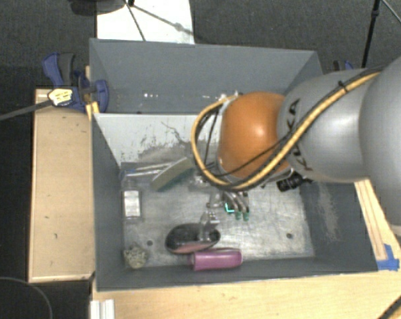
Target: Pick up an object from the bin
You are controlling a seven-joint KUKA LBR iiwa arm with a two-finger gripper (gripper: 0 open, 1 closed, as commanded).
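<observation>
Low at the front of the bin [106, 198], the gripper [211, 226] is right at the end of a dark oval thing [186, 239], with a purple tube [217, 259] just beside. Spread or pinched? Can't tell.

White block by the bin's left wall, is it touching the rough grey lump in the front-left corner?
Apart. The camera view shows bare bin floor between the white block and the grey lump.
</observation>
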